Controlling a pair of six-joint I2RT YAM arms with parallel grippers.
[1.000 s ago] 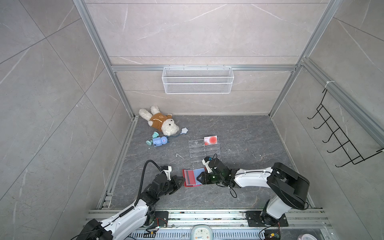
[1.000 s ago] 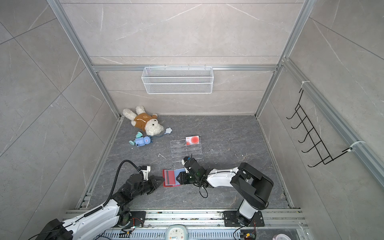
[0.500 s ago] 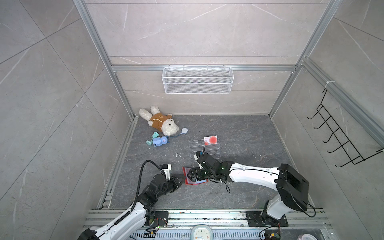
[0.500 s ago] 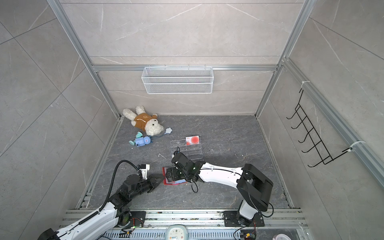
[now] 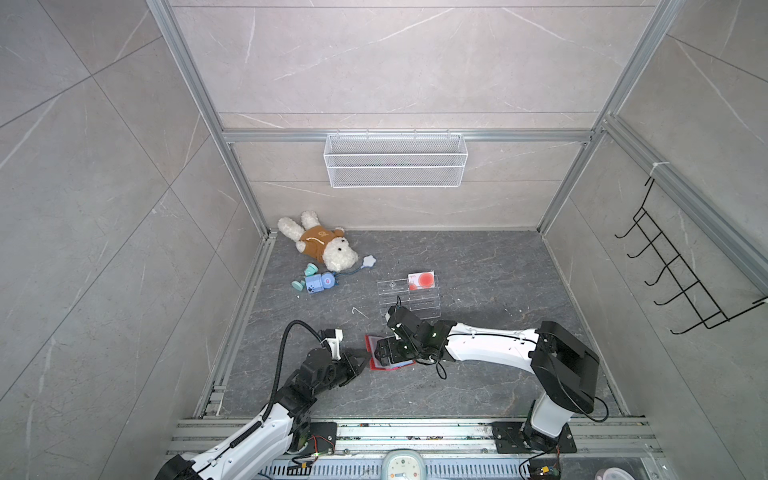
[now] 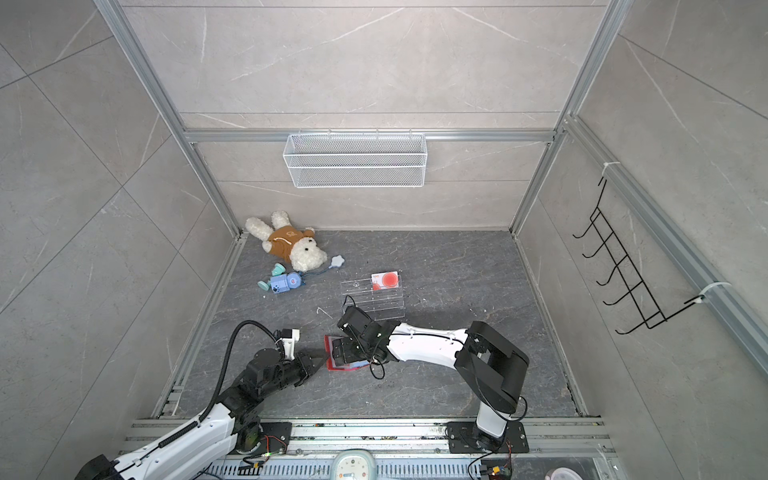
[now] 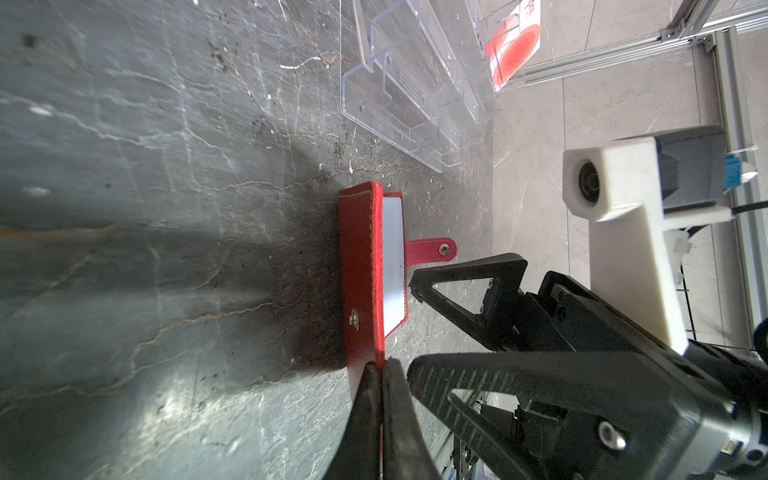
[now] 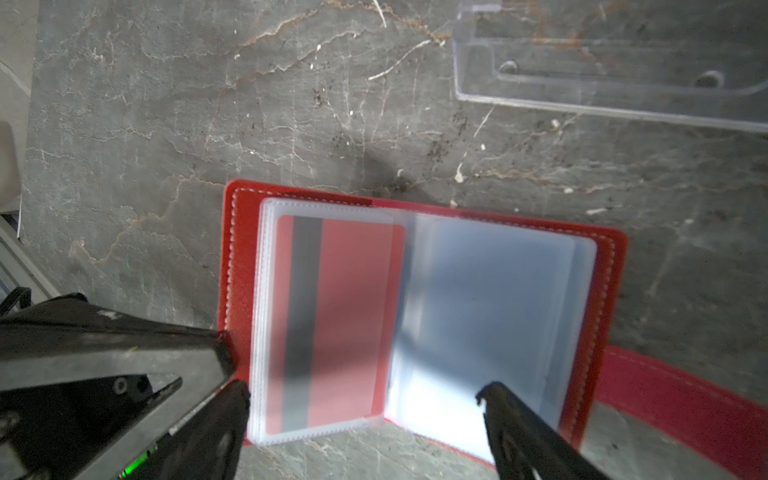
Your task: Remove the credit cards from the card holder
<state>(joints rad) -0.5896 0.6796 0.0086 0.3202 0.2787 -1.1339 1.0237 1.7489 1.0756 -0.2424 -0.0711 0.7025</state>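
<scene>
The red card holder (image 8: 237,266) lies open on the dark floor, its clear sleeves spread; in both top views only its red edges (image 5: 368,345) (image 6: 329,360) show under my right arm. One pinkish credit card (image 8: 349,316) with a dark stripe sits in the left sleeve. Another credit card (image 5: 421,281) (image 6: 385,280) (image 7: 515,45) stands in the acrylic stand. My left gripper (image 7: 381,368) (image 5: 360,362) is shut on the card holder's (image 7: 359,266) cover edge. My right gripper (image 8: 360,390) (image 5: 386,353) hovers open over the sleeves, nothing between its fingers (image 7: 465,286).
The clear acrylic tiered stand (image 5: 409,303) (image 8: 602,79) is just behind the holder. A plush dog (image 5: 320,245) and a blue toy (image 5: 318,284) lie at the back left. A wire basket (image 5: 395,166) hangs on the back wall, a black hook rack (image 5: 681,278) on the right wall.
My right gripper has moved left from beside the card holder to above it and has opened wider. My left gripper stays shut at the holder's left edge.
</scene>
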